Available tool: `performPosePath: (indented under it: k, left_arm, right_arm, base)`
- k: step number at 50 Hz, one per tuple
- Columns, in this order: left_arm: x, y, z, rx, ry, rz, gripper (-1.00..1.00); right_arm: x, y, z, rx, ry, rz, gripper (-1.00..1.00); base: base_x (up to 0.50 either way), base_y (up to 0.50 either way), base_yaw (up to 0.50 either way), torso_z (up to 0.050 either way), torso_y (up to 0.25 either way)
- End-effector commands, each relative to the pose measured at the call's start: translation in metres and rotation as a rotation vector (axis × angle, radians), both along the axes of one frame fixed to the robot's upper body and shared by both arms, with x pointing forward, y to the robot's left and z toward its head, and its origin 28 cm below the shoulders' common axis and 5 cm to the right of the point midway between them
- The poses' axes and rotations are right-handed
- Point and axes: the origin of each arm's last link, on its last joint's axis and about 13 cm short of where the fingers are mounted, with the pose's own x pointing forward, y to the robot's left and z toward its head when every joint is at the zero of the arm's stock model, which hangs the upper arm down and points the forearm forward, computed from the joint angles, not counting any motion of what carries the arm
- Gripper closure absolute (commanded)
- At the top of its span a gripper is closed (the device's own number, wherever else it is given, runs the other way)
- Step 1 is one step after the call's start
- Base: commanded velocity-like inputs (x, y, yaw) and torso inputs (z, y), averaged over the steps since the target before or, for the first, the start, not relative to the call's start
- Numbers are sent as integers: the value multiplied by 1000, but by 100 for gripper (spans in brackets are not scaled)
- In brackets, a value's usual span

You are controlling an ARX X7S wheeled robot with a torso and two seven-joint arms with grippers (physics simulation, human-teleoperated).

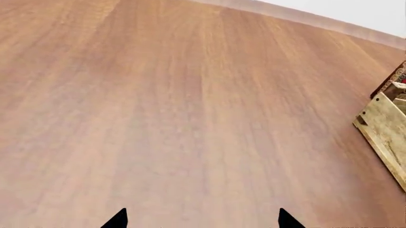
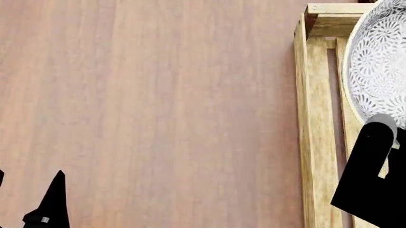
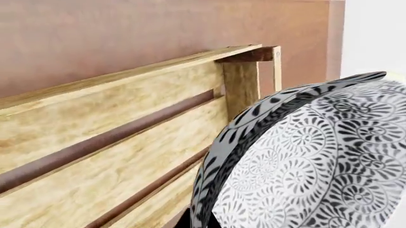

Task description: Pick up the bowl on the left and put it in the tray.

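The bowl (image 2: 381, 66), white with a fine grey floral pattern, is over the far end of the tray (image 2: 316, 142), a long light-wood slatted crate at the right of the head view. My right gripper (image 2: 379, 124) is shut on the bowl's near rim. In the right wrist view the rim (image 3: 222, 156) runs between the two dark fingers (image 3: 180, 221), and the bowl stands tilted beside the tray's slatted side (image 3: 114, 128). Whether the bowl touches the tray I cannot tell. My left gripper (image 1: 203, 221) is open over bare table, far left of the tray.
The wooden table (image 2: 159, 104) stretches left of the tray. In the left wrist view the tray's end (image 1: 383, 128) shows, with a small brown box corner (image 1: 396, 76) behind it. The table's far edge (image 1: 304, 16) runs beyond.
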Motion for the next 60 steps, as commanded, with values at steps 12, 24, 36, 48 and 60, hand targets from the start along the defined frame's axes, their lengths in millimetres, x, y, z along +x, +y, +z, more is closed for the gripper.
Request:
performPosePath:
  k: [12,24,36,48,60]
  left_arm:
    - [-1,-1,-6,-1,17,-11,-100]
    - [0,0,-7,-1,21,-9,-100]
    - [0,0,-7,0,21,-7,-100]
    - [0,0,-6,1,18,-7,-100]
    - [0,-1,-6,3,20,-7,-100]
  right_arm:
    - [18,-9,-46,-74,108,-53,100]
    - [39,-5,-59,-79,118,-50,100]
    - [45,-3,-67,-66,125,-47,100]
    - [43,-5,-70,-64,143,-44,100]
    - [42,-5,-73,-65,147,-37,-100]
  base:
    - [0,0,0,0,0]
    - [0,0,0,0,0]
    - [0,0,0,0,1]
    - [0,0,0,0,0]
    - [0,0,0,0,0]
